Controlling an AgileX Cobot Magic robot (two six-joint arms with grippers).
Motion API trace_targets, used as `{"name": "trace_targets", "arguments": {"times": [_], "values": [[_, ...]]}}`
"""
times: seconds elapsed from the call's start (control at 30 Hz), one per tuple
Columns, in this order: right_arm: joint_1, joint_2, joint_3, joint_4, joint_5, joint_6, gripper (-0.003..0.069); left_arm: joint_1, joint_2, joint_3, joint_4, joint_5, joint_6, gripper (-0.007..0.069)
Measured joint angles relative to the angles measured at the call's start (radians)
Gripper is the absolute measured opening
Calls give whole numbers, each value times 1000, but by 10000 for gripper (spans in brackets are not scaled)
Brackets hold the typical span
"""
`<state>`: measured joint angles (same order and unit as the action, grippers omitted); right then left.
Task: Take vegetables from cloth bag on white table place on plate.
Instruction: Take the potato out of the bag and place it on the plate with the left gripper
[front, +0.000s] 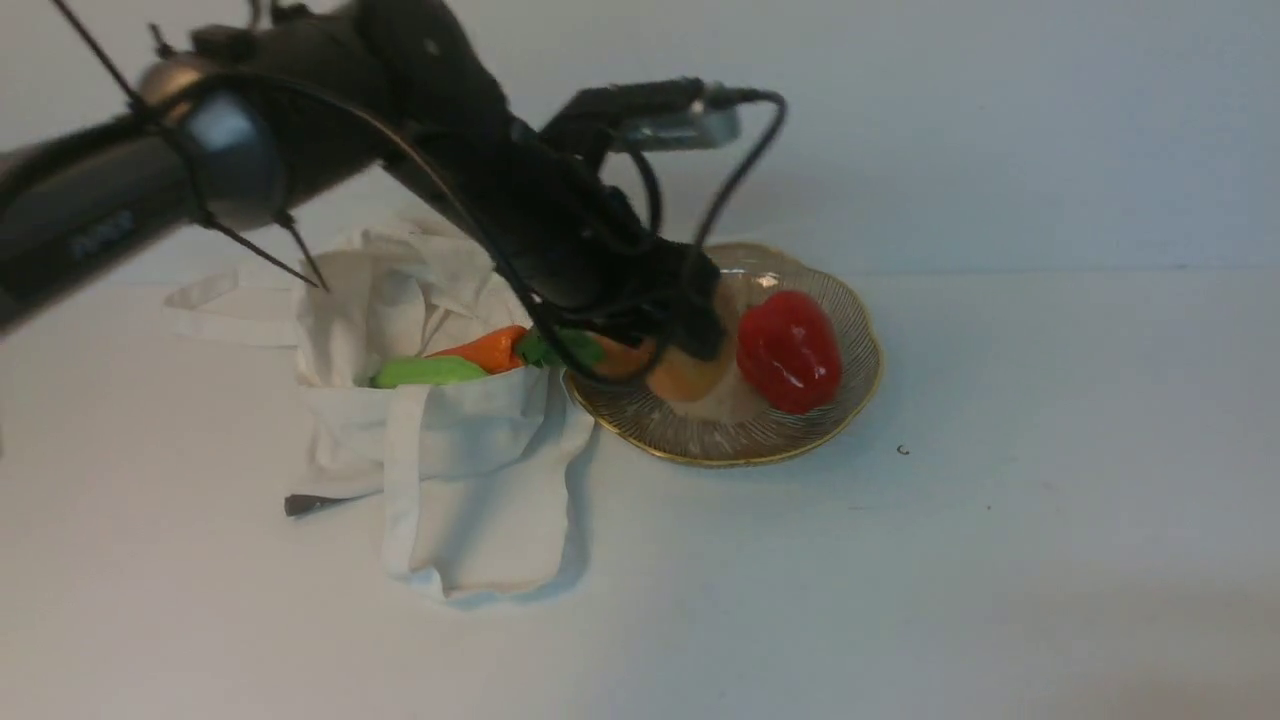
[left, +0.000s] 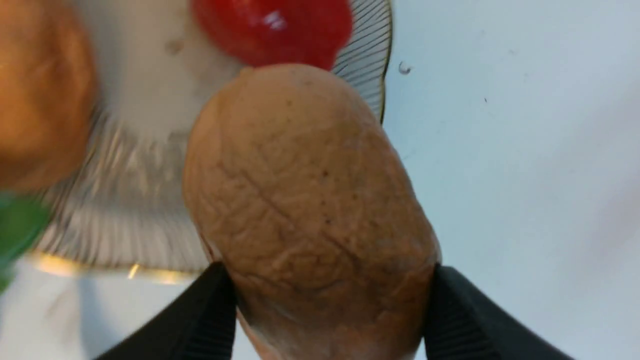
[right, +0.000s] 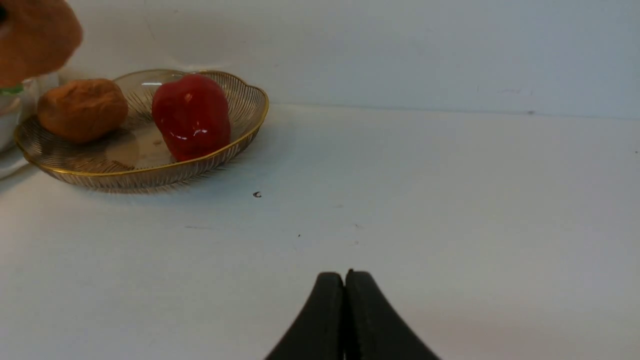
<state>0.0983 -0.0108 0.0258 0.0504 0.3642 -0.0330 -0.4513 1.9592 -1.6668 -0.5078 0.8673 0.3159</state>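
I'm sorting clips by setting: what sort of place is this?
Probably a lab test bench, not a kitchen: a plain white table against a blank wall, a cabled robot arm, and a glossy toy red pepper.

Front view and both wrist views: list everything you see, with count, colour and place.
Held potato: one, brown, over the plate's edge; contact unclear.
Resting potato: one, brown, on the plate beside the pepper.
Pepper: one, glossy red, on the plate.
Carrot: one, orange with green leaves, in the bag's mouth.
Pod: one, green, in the bag's mouth beside the carrot.
Cloth bag: one, off-white, crumpled on the table, left of the plate.
Plate: one, clear ribbed glass with a gold rim, mid-table.
Table: one, white.
Left pincer: one, black, closed on the held potato.
Right pincer: one, black, shut and empty, over bare table.
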Motion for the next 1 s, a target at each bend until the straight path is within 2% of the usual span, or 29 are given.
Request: {"name": "trace_targets", "arguments": {"times": [0.17,0.37,0.6,0.73,0.9,1.0], "values": [[0,0,0,0,0,0,-15,-69,54,0,137,-138,-36,429],[0,0,0,1,0,0,-15,-69,90,0,185,-233,-65,449],[0,0,0,1,0,0,-15,-69,124,0,183,-270,-71,582],[0,0,0,1,0,0,-15,-69,124,0,183,-267,-76,605],[0,0,0,1,0,0,-15,-67,101,-6,184,-178,-79,567],[0,0,0,1,0,0,-15,-67,35,-43,188,-52,-80,437]]}}
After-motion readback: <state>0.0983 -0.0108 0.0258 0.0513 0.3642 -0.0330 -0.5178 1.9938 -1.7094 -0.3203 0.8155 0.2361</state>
